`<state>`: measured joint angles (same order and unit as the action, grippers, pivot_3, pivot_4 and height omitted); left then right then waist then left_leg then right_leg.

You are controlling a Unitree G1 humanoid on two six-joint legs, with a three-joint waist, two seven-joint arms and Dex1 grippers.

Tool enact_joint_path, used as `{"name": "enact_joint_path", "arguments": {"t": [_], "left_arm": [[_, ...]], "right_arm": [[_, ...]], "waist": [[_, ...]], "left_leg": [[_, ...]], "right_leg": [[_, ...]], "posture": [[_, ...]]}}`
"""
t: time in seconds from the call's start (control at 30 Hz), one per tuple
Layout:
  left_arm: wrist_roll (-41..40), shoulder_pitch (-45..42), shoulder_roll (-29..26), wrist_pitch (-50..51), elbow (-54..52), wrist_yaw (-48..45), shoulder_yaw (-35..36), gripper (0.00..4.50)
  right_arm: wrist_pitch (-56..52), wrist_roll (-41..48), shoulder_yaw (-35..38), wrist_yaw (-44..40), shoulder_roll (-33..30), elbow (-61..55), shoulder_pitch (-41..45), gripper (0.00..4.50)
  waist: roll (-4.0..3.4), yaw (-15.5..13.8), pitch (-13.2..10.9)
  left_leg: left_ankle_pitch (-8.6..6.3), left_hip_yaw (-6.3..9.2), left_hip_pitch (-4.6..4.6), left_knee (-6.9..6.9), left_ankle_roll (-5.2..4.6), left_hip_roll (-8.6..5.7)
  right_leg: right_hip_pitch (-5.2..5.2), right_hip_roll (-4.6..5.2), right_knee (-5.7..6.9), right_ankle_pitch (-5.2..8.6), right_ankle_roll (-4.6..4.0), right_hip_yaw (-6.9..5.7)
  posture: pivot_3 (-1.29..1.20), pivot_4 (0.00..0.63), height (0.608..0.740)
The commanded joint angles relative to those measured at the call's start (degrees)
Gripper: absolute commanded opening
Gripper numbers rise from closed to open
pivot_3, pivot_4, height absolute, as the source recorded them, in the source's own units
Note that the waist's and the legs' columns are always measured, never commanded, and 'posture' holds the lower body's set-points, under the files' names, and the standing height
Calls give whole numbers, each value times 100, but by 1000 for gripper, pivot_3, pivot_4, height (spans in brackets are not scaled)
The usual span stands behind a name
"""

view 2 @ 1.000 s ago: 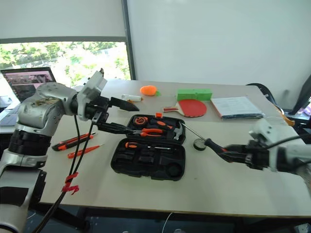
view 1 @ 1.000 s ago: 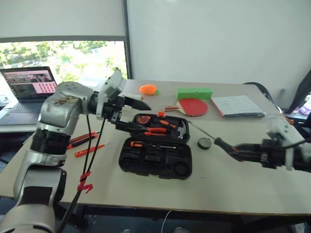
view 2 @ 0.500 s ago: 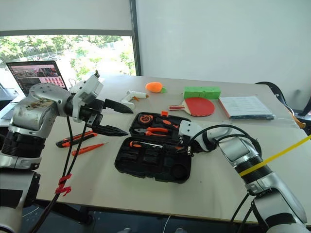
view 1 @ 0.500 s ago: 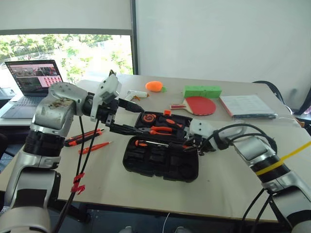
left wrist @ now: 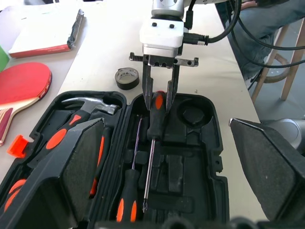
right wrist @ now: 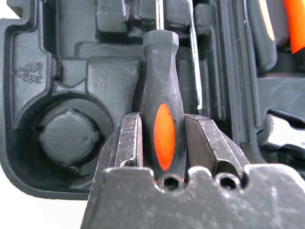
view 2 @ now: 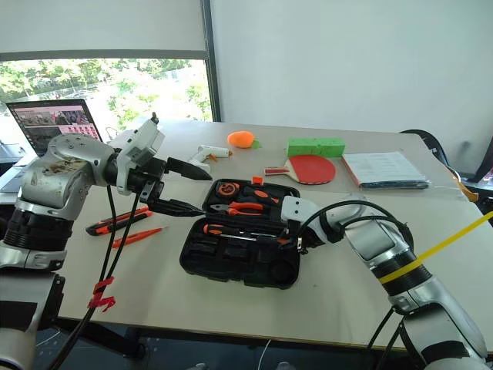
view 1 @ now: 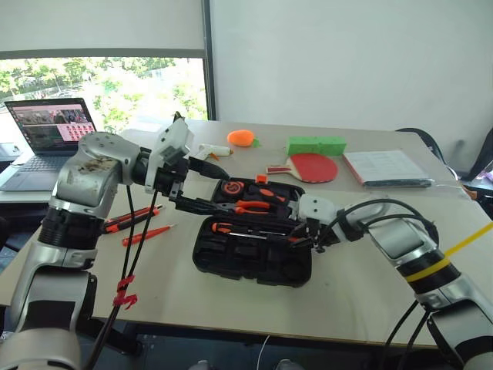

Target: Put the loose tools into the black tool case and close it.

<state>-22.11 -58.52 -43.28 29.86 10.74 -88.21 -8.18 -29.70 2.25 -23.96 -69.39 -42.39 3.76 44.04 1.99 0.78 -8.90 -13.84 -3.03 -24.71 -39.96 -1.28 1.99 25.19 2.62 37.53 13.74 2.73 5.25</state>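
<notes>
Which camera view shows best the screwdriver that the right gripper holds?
The left wrist view: the whole screwdriver shows, handle between the right gripper fingers, shaft over the black tool case. The right wrist view shows its handle close up; the eye views show it small and mostly hidden.

Two screwdrivers (left wrist: 156, 133) in one open tool case (view 1: 254, 258), one utility knife (view 1: 129, 220), one paddle (view 1: 310, 166)

Laptop (view 1: 50, 127), paddle (view 1: 312, 166), green block (view 1: 316, 145), glue gun (view 2: 208, 153).
</notes>
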Motion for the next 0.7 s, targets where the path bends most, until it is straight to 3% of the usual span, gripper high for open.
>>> {"name": "enact_joint_path", "arguments": {"t": [0.03,0.1,0.17,0.33,0.5,0.6,0.67,0.7], "left_arm": [[4,-199,15,-123,-83,-10,50,4500],[9,-206,27,-123,-86,-20,44,4500],[22,-215,41,-134,-74,-21,36,4500],[37,-211,54,-132,-88,-30,46,4500],[81,-252,74,-185,16,-49,40,4500],[100,-250,100,-227,49,-38,27,4500],[107,-234,106,-232,33,-47,18,4500],[109,-224,106,-230,19,-54,18,4500]], "right_arm": [[-167,-52,130,66,7,-106,-3,1009],[-259,-28,145,100,32,-119,-12,1009],[-345,17,167,111,44,-188,-12,2017],[-699,352,431,-12,30,-560,132,3517],[-1129,711,653,15,211,-663,445,3517],[-968,585,526,195,402,-477,422,2818],[-846,490,423,246,474,-381,379,2115],[-801,461,382,259,501,-346,366,1554]], "waist": [[0,1,0],[0,2,0],[0,3,0],[0,3,0],[-1,25,0],[-1,21,0],[-1,19,0],[0,19,0]], "left_leg": [[0,-1,1,-1,0,0],[0,0,2,-4,0,1],[0,0,3,-7,0,1],[1,0,4,-9,1,1],[1,1,6,-8,1,3],[1,1,8,-8,1,5],[1,1,8,-9,1,4],[1,0,7,-8,1,3]], "right_leg": [[0,0,1,0,0,1],[-1,-1,4,0,0,1],[-1,-1,7,0,0,1],[-1,-2,10,0,0,1],[-1,-4,12,0,-1,2],[-2,-7,13,1,-3,1],[-2,-6,13,1,-3,1],[-2,-5,13,1,-3,3]], "posture": [[0,150,736],[0,150,736],[0,150,736],[0,150,736],[0,150,736],[0,150,736],[0,150,736],[0,150,736]]}}
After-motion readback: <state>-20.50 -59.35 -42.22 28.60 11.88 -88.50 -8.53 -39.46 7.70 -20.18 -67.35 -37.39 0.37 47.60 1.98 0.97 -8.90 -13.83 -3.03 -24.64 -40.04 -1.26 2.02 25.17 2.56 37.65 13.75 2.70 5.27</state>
